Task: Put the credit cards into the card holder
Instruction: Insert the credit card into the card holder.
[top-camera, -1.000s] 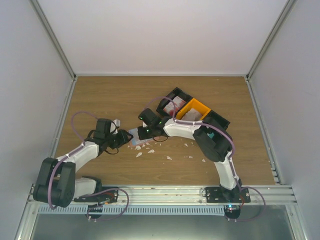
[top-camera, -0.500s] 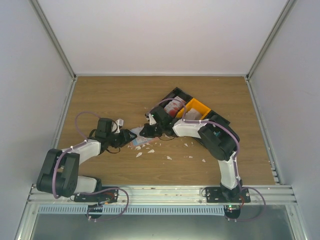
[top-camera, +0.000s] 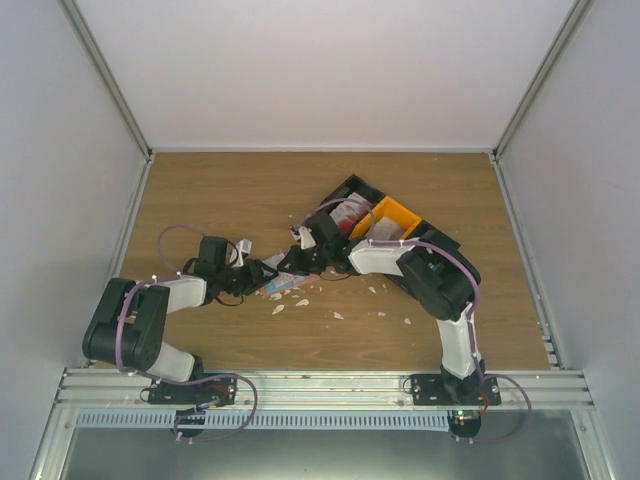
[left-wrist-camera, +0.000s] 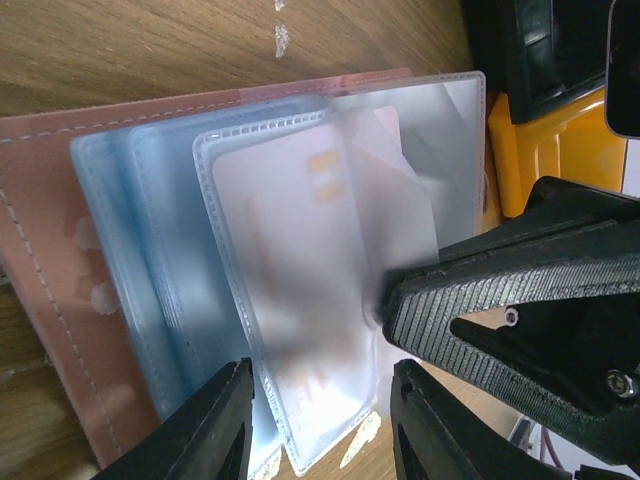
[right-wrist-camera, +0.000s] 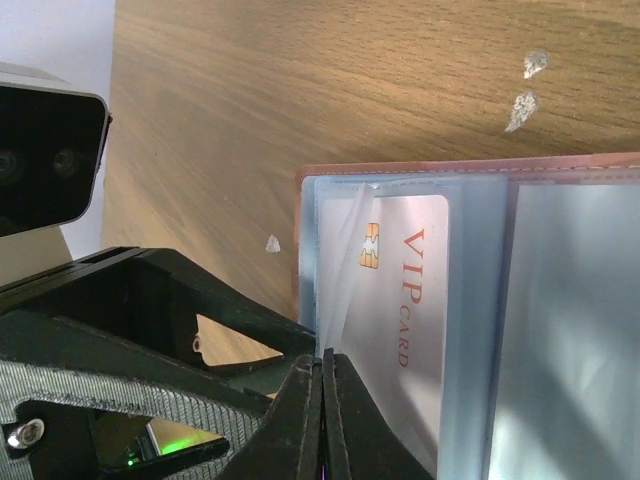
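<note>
- At the middle of the desk (top-camera: 220, 190), both arms are meeting over the card holder (left-wrist-camera: 40, 250). It is lying open, with its salmon-pink cover against the wood and its clear bluish pockets fanning out on top.
- Right pincer (right-wrist-camera: 322, 372): clenching shut on a clear flap (right-wrist-camera: 345, 270) of the front pocket. The flap is tapering down into the closed tips, and its edge is standing away from the pocket face.
- One card (right-wrist-camera: 405, 300), pale with a gold chip and red "VIP CARD" lettering, is sitting inside that front pocket beside the raised flap.
- Left pincer (left-wrist-camera: 322, 385): released, with its jaws standing apart. The end of the pocket leaves is showing in the gap between them. I cannot tell whether the tips are pressing on the holder.
- Seen from the left wrist, one ribbed finger of the right pincer is touching the long edge of the front pocket.
- A black bin (top-camera: 345, 192) and an orange bin (top-camera: 395, 213) are sitting side by side beyond the right arm. Red-and-white cards (top-camera: 352, 212) are showing in the black one.
- White scraps (top-camera: 338, 316) are lying scattered on the wood, between the holder and the arm bases.
</note>
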